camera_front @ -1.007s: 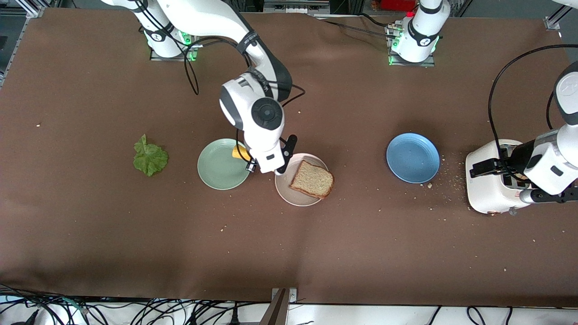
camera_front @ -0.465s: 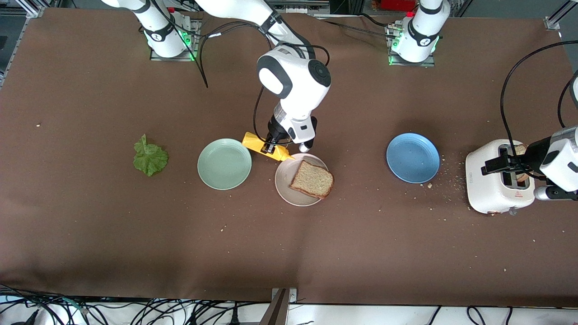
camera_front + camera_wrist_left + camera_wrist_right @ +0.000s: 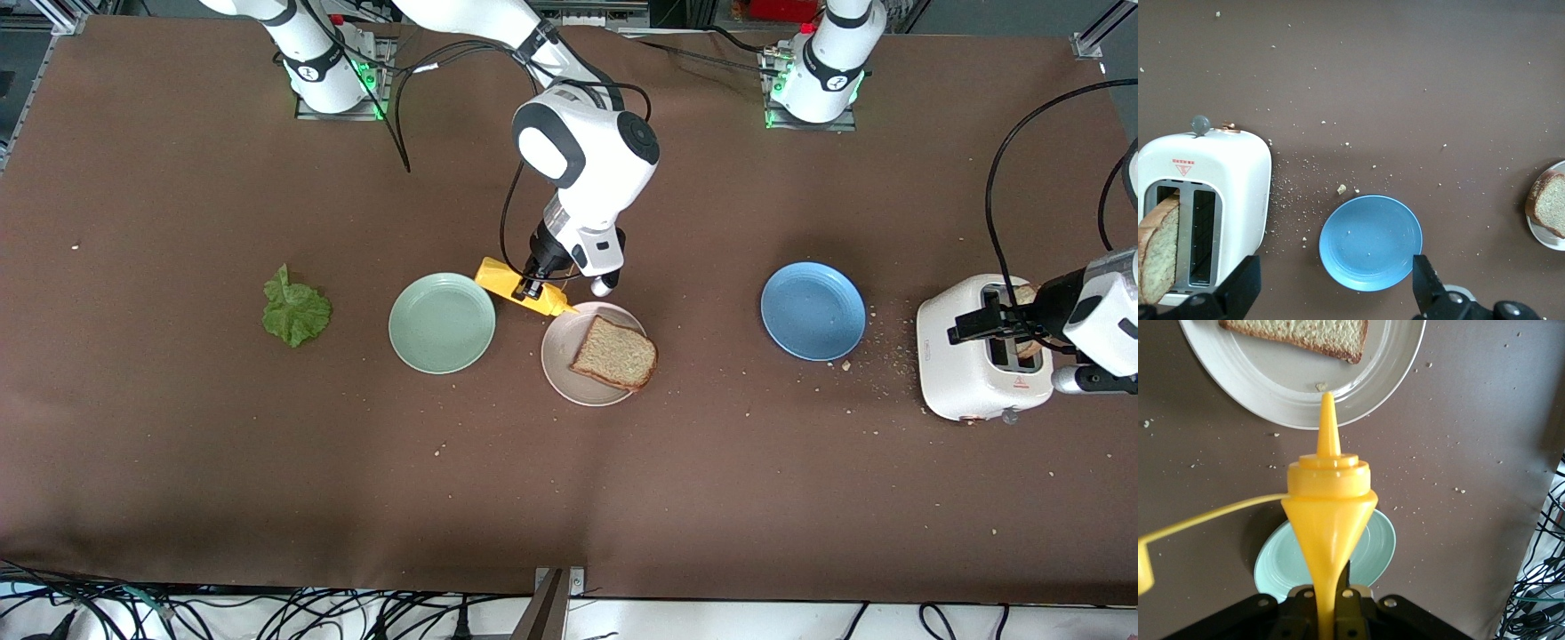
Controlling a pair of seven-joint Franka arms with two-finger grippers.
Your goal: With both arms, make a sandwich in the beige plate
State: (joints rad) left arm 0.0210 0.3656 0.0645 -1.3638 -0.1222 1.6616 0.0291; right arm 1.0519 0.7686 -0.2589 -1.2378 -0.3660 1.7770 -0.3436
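Your right pincer (image 3: 532, 289) clamps the yellow squeeze bottle (image 3: 520, 288), nozzle over the beige plate's (image 3: 562, 364) rim; your left pincer (image 3: 1335, 293), spread apart, hovers over the toaster (image 3: 973, 360).

A yellow squeeze bottle (image 3: 520, 289), clamped in the right gripper (image 3: 533, 289), blocks the gap between the mint-green plate (image 3: 442, 322) and the beige plate (image 3: 591, 356). Open bench (image 3: 711, 462) lies between beige plate and blue plate (image 3: 813, 310); the toaster (image 3: 973, 360) crowds the left arm's end.
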